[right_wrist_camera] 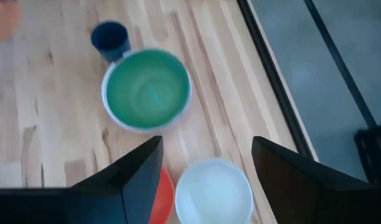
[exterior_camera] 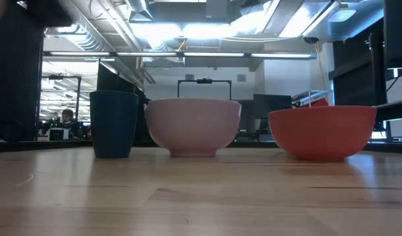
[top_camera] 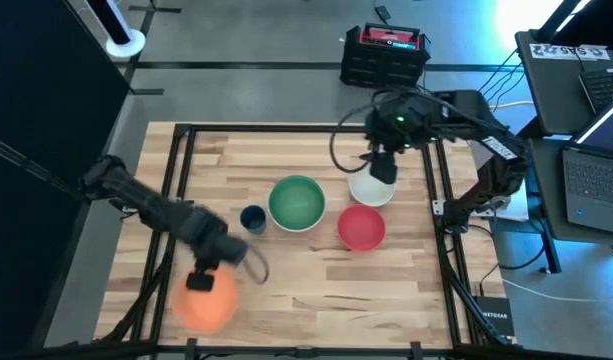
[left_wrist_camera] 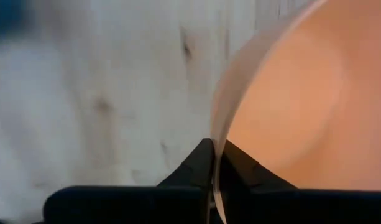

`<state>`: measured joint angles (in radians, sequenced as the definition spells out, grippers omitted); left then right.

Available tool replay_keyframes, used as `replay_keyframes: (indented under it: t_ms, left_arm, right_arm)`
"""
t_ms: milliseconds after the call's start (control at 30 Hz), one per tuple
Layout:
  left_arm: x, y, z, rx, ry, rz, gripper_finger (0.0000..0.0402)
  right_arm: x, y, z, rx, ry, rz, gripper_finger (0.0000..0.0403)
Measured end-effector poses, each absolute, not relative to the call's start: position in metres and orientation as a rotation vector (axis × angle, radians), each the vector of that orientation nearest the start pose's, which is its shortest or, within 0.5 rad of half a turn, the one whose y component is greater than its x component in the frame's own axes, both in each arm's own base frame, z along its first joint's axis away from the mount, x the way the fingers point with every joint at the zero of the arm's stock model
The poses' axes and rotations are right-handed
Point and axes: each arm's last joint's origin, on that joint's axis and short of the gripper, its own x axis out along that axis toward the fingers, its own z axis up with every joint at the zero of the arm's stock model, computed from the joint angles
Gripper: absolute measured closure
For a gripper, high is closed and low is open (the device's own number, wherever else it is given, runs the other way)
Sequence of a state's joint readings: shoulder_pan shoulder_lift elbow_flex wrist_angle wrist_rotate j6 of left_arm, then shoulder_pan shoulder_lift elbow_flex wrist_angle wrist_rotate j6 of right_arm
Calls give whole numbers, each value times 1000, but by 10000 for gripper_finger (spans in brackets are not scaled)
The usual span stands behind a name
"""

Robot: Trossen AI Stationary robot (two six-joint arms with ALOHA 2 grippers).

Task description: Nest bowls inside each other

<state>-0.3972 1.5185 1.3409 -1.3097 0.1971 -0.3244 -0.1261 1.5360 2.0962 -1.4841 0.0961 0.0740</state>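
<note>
Left pincer (left_wrist_camera: 214, 163) clenched on rim of round orange plastic bowl (top_camera: 204, 300), near table (top_camera: 316, 280) front-left corner. Right pincer (right_wrist_camera: 206, 163) released above white bowl (right_wrist_camera: 214, 190); wrist view showed green bowl (right_wrist_camera: 146, 90) beside small dark blue cup (right_wrist_camera: 110, 38).

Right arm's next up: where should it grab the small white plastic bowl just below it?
Take the white plastic bowl by its thin rim, from straight above, one finger inside the wall. It sits upright and open, and the right gripper hangs open over it. Favour the side away from the red plastic bowl close beside it.
</note>
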Motion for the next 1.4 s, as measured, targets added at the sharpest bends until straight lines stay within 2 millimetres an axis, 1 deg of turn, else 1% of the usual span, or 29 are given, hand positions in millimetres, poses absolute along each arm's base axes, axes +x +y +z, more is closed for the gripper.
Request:
replay_keyframes:
  t_ms: [100, 200, 267, 367, 467, 567, 667, 767, 833, 900, 933, 1400]
  left_arm:
    - [270, -80, 312, -96, 1496, -182, 401]
    - [290, -48, 335, -81, 1446, -124, 401]
    - [301, -23, 350, -68, 1417, -82, 401]
    - [311, 15, 371, -45, 1382, -14, 401]
    - [335, 44, 367, -16, 1366, 10, 401]
    - [356, 68, 359, 17, 1355, 48, 401]
    - [371, 88, 348, 46, 1364, 69, 401]
    - [382, 105, 335, 65, 1386, 88, 402]
    - [385, 113, 326, 67, 1414, 83, 402]
    - [388, 121, 317, 80, 1432, 82, 402]
    - [389, 121, 316, 84, 1436, 81, 402]
    - [393, 99, 317, 119, 1432, -13, 402]
  right_arm:
    - [233, -23, 462, 96, 922, -257, 171]
    - [224, -14, 451, 110, 925, -273, 171]
    - [217, -8, 444, 118, 925, -284, 171]
    - [206, 0, 430, 132, 924, -301, 171]
    - [205, 9, 400, 191, 892, -294, 171]
    - [205, 19, 362, 262, 895, -279, 171]
    - [206, 29, 326, 345, 906, -254, 171]
    - [208, 41, 297, 408, 930, -230, 171]
    - [208, 48, 284, 437, 932, -220, 171]
    - [209, 53, 276, 466, 918, -211, 171]
    - [208, 54, 275, 470, 916, -210, 171]
    - [207, 58, 272, 484, 909, -204, 171]
